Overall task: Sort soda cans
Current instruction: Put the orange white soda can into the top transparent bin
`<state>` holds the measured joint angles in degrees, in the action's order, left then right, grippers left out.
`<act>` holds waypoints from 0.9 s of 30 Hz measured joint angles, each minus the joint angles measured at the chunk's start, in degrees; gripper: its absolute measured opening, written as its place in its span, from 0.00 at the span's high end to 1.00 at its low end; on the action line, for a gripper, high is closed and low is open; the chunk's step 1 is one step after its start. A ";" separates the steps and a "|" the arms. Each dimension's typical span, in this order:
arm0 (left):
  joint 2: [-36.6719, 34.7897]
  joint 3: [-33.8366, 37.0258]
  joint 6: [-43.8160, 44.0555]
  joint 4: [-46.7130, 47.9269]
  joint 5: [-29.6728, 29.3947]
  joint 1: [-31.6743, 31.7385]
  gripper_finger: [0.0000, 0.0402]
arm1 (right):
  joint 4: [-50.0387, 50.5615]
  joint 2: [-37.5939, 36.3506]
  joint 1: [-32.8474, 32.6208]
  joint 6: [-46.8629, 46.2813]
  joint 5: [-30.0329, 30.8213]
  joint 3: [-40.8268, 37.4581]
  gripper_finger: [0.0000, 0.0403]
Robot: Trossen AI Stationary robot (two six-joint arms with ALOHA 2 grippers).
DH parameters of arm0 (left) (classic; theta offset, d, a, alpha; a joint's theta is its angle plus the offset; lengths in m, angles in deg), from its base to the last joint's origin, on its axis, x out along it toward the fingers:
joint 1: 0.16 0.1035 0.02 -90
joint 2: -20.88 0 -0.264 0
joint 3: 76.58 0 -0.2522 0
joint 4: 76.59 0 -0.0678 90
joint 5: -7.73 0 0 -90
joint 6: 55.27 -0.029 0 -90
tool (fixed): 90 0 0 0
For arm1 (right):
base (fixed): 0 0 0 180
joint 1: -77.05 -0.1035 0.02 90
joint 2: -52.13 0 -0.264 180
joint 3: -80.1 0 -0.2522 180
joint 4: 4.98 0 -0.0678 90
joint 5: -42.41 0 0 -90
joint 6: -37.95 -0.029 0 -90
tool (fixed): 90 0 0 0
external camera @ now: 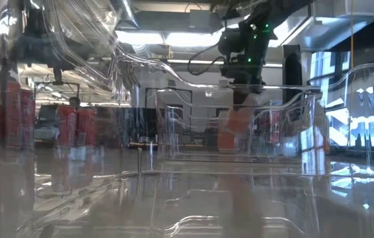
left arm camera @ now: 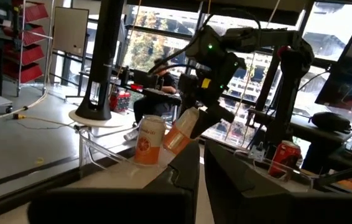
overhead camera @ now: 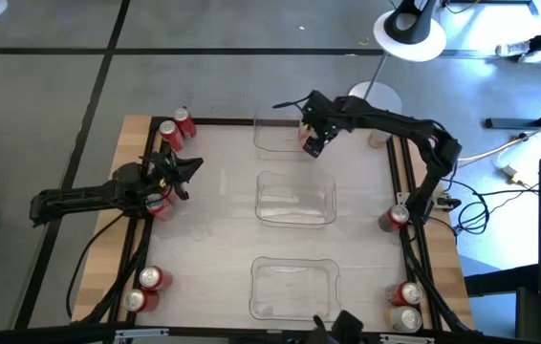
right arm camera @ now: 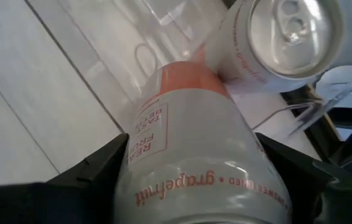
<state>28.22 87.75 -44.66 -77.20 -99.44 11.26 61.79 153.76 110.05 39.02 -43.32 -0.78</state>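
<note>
My right gripper [overhead camera: 311, 143] hangs over the far clear tray [overhead camera: 269, 143], shut on a white-and-orange soda can [left arm camera: 180, 134] that is tilted. A second can of the same look [left arm camera: 150, 140] stands upright in that tray, right beside the held one. At the table's left edge my left gripper [overhead camera: 186, 170] is shut and holds nothing. A red can [overhead camera: 160, 206] stands just near of it. My right gripper pinches the can's side wall [right arm camera: 140, 167] between its two fingers [right arm camera: 95, 177], one on each side of the body. The fingers come from above, slanting down. The can is tilted, its lower end down inside the tray; whether it touches the tray floor I cannot tell.
Two more clear trays lie in the middle [overhead camera: 294, 218] and at the near edge [overhead camera: 294, 304]. Red cans stand at the far left corner [overhead camera: 177, 126], near left [overhead camera: 146, 287], the right edge [overhead camera: 397, 216] and near right [overhead camera: 406, 304].
</note>
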 joint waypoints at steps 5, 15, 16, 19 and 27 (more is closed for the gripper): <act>0.00 0.00 0.03 0.34 -0.01 0.00 0.96 | -0.93 2.33 0.14 -0.44 -0.41 0.00 0.29; 0.00 0.00 -0.04 0.53 0.00 -0.01 0.96 | -0.61 5.94 0.12 -0.35 -1.24 0.04 0.26; 0.00 0.00 -0.04 0.52 0.00 0.00 0.96 | -0.55 6.26 0.12 -0.35 -1.34 0.04 0.26; 0.00 0.00 -0.04 0.52 0.01 0.00 0.96 | -0.39 6.81 0.12 -0.32 -1.67 0.04 0.23; 0.00 0.00 -0.07 0.48 0.01 -0.02 0.96 | -0.57 6.85 0.06 0.74 -1.68 0.04 0.17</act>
<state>28.22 87.75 -44.73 -76.72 -99.44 11.24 61.22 160.62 110.11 39.75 -45.00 -0.74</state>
